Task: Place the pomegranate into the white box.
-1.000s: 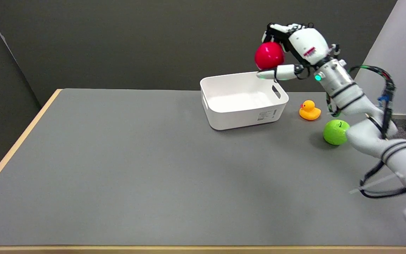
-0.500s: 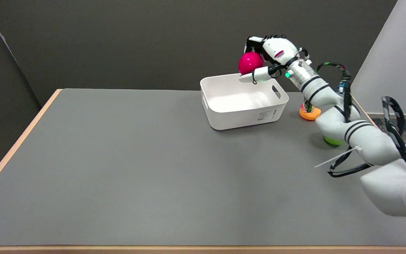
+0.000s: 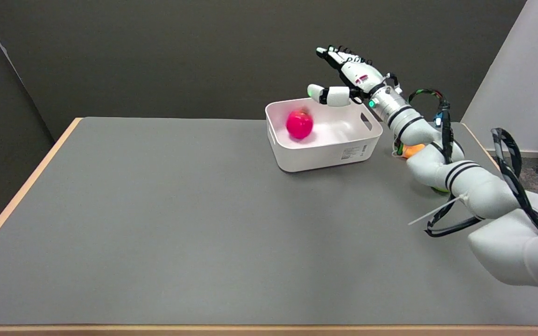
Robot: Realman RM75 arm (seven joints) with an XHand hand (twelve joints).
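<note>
The pomegranate (image 3: 299, 124) lies inside the white box (image 3: 325, 154), toward the box's left end, resting low against the floor of the box and apart from the right hand (image 3: 343, 77). That hand hangs in the air above the box's far right corner, its fingers spread wide and holding nothing, the thumb pointing out toward nine o'clock. From the hand the fruit sits at about seven o'clock and below it, with clear air between the two. The red ball looks slightly blurred, so it may not have settled. Judging by this, the placing is done, and the coming move is likely a withdrawal toward four o'clock, along the arm's own line over the desk (image 3: 180, 224), away from the box's rim.
</note>
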